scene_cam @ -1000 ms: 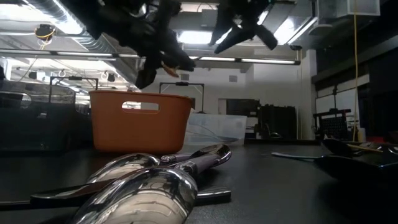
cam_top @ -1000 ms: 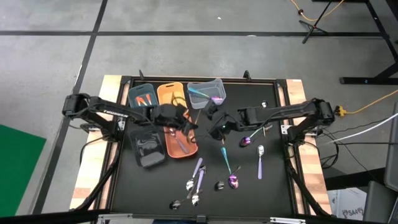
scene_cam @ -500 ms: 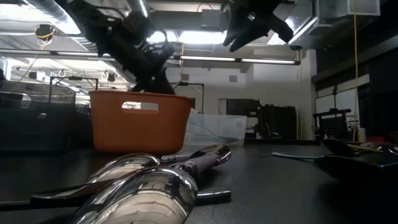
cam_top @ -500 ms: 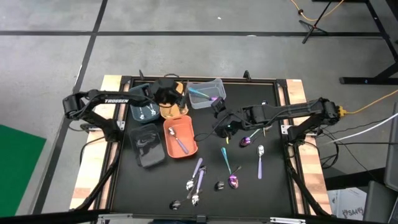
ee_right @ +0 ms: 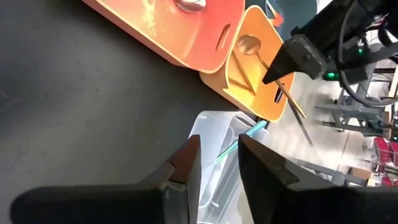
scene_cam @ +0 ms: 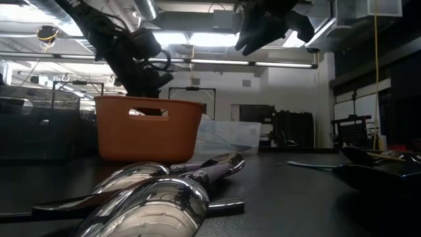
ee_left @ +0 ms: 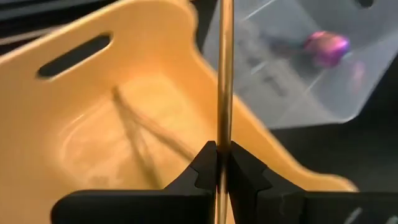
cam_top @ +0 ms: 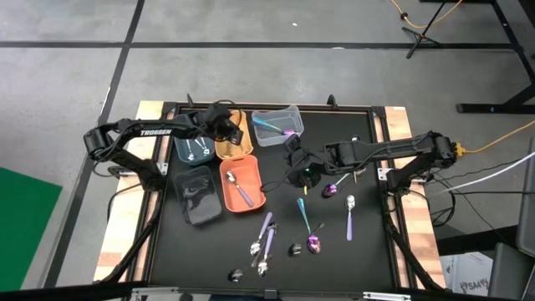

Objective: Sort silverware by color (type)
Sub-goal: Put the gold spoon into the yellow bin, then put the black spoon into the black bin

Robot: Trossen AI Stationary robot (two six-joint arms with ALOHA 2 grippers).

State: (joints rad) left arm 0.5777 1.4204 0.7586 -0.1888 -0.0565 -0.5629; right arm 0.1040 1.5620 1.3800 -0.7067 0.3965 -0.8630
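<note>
My left gripper (cam_top: 227,125) hangs over the yellow bin (cam_top: 231,144) at the table's far side, shut on a gold spoon (ee_right: 297,107). More gold pieces (ee_left: 144,138) lie on that bin's floor. My right gripper (cam_top: 301,170) hovers open above the middle of the table, nothing between its fingers. Loose silverware lies on the black mat: a teal piece (cam_top: 303,212), purple spoons (cam_top: 313,243) (cam_top: 332,191), a silver spoon (cam_top: 349,216) and several near the front (cam_top: 262,242). My left gripper pinches the gold spoon's thin handle (ee_left: 222,134) between its two fingers, about midway along it. The fingers slant down from the table's left and lie across the handle. The spoon is lifted clear and tilted, bowl end (ee_right: 249,43) over the yellow bin, free end (ee_right: 303,114) sticking out behind.
A clear bin (cam_top: 288,114) with teal and purple pieces stands right of the yellow one. A blue bin (cam_top: 180,152), a black bin (cam_top: 201,213) and an orange-red bin (cam_top: 251,171) holding a spoon sit at the left. The mat's right half has open room.
My left gripper has swung from above the orange-red bin toward the table's far edge, carrying the gold spoon, and now hangs over the yellow bin, turned and slightly lower. My right gripper has rolled a little in place.
</note>
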